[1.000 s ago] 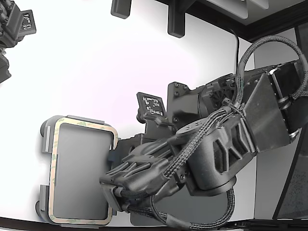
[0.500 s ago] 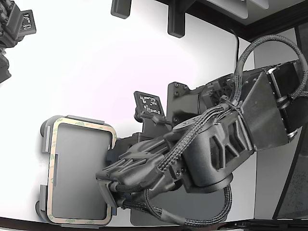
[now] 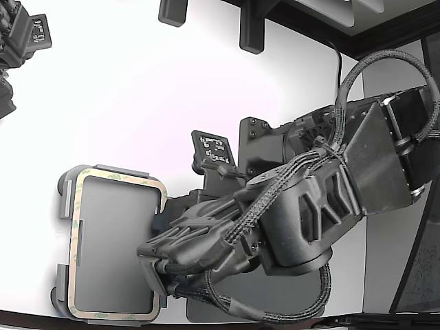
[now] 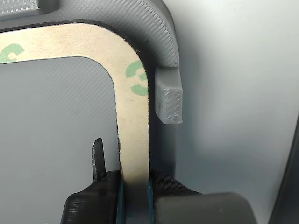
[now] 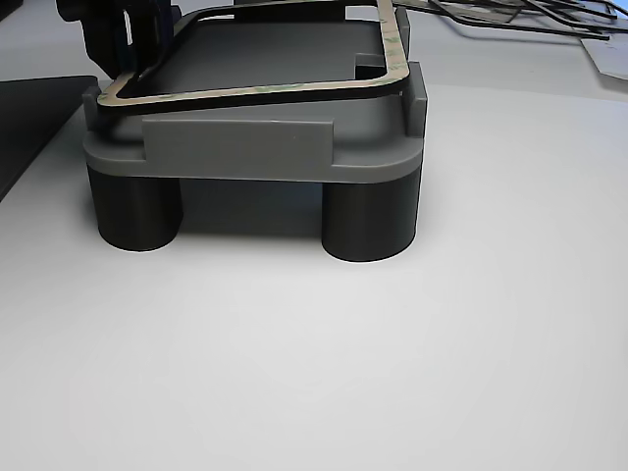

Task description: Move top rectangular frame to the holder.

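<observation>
Jaws of the black gripper (image 4: 134,186) pinch the thin beige rectangular frame (image 4: 133,135), seated on the grey plastic holder (image 4: 159,28) except its raised 11 o'clock corner; release remains.

beige-tan top rectangular frame (image 4: 133,135) with pale green printed patches, edged by a thin dark line. mid-grey holder (image 4: 161,39) with a fine woven-looking surface texture, darker grey round feet in the other view. black tool (image 4: 135,196) with teal strips along the inner faces. plain white tabletop (image 3: 137,89). black arm (image 3: 302,213) wrapped in dark braided cable sleeves.
</observation>
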Robot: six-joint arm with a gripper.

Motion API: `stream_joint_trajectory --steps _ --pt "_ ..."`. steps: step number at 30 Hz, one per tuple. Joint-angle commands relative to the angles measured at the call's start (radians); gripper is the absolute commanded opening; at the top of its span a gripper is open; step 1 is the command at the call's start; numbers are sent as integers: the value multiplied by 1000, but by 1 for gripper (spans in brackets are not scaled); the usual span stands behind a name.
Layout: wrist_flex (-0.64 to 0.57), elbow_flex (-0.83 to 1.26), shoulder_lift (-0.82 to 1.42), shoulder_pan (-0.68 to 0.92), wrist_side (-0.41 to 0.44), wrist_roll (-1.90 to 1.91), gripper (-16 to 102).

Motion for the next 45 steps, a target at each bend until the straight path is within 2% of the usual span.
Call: stream_joint_trajectory --steps 1,2,3,4,5,11,14,19,21,25,29,33,37,42,45 --pt "9 -21 26 -12 3 -5 3" --pt "9 -23 25 -12 5 -6 26" --pt "9 -26 21 -12 6 -6 74" --pt "9 -29 20 -12 5 -9 96" --pt "9 -32 18 -12 5 -9 100" --pt "9 -54 5 -11 6 -20 100" --pt "9 -104 -3 -9 41 -57 100" --pt "8 -233 -2 -5 167 -265 100" --pt "3 -259 5 -5 244 -405 100" --pt "-18 -247 28 -3 411 -689 100" --pt "-72 -172 109 -21 508 -991 100" --pt "-250 106 368 -95 460 -1276 100" --pt "-428 423 687 -204 316 -1529 100" --pt "-459 672 989 -354 158 -1798 100" --pt "-523 838 1170 -442 84 -1917 100"
